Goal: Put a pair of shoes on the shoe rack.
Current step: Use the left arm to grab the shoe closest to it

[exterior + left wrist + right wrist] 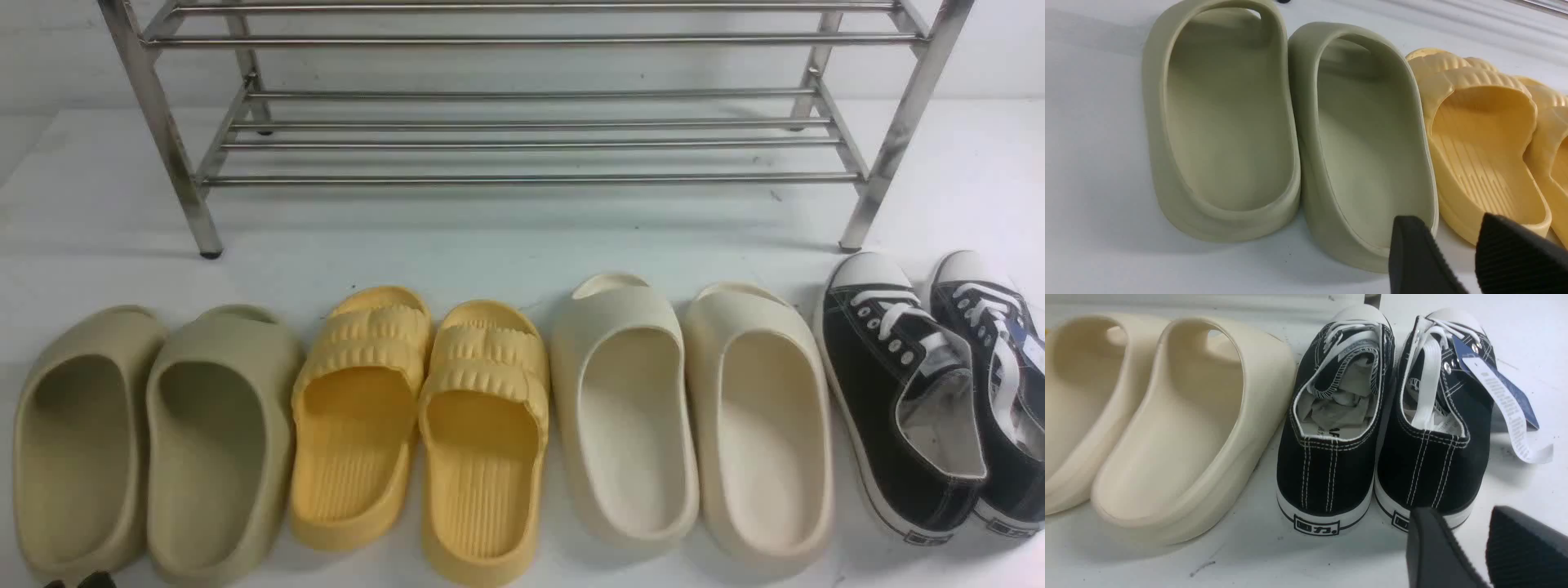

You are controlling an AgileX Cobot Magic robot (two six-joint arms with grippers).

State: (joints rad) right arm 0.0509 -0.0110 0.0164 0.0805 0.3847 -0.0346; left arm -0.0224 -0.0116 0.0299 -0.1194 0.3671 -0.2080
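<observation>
The two olive-khaki slides lie side by side on the white table at the far left of the front view, toes toward the steel shoe rack at the back. In the left wrist view they lie together. My left gripper is open and empty, just behind the heel of the inner khaki slide, over the gap beside the yellow slide. My right gripper is open and empty behind the heel of the right-hand black sneaker.
In a row to the right of the khaki pair lie yellow ribbed slides, cream-white slides and black canvas sneakers with a hang tag. The rack's legs stand beyond the row.
</observation>
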